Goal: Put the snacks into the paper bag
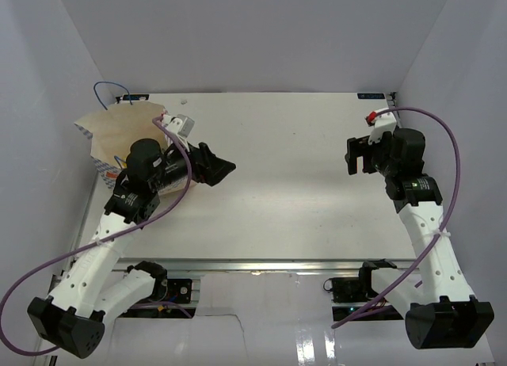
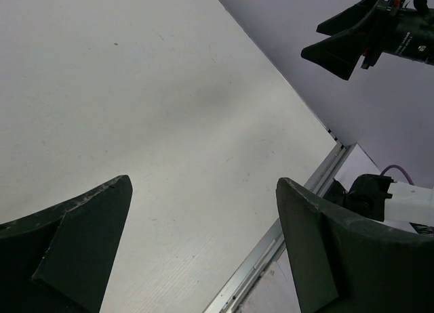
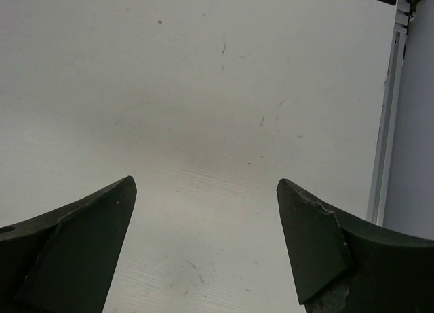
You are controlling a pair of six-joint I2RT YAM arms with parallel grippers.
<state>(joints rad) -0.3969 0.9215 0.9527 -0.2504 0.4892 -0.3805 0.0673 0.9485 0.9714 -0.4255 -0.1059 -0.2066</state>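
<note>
Paper bag point(image 1: 111, 130) sits at the far-left corner of the counter point(image 1: 301, 192), mouth up and tan inside showing, w/ a blue cord handle point(image 1: 108, 89) looping off its far side. No snacks in sight anywhere, not on the counter and not in either wrist view. My read is they're all in the bag, tho the L arm covers the near part of the mouth and I can't see down inside to confirm. L hand point(image 1: 220, 169) is just right of the bag, pointing away from it, fingers spread wide w/ nothing between them and only bare counter below. R hand point(image 1: 358, 154) is well apart from the bag, over on the far-right side, also released and empty. Task looks done or v. close to it. The risk from here is the L arm: its wrist section lies right over the bag's near-right edge, and the purple cable point(image 1: 188, 184) drapes past the same spot. A low or fast pull-back could drag the rim, crumple the paper or tip the bag and spill whatever's inside. The cable could also snag a cord handle. Lifting clear before swinging away looks like the safer move.
</note>
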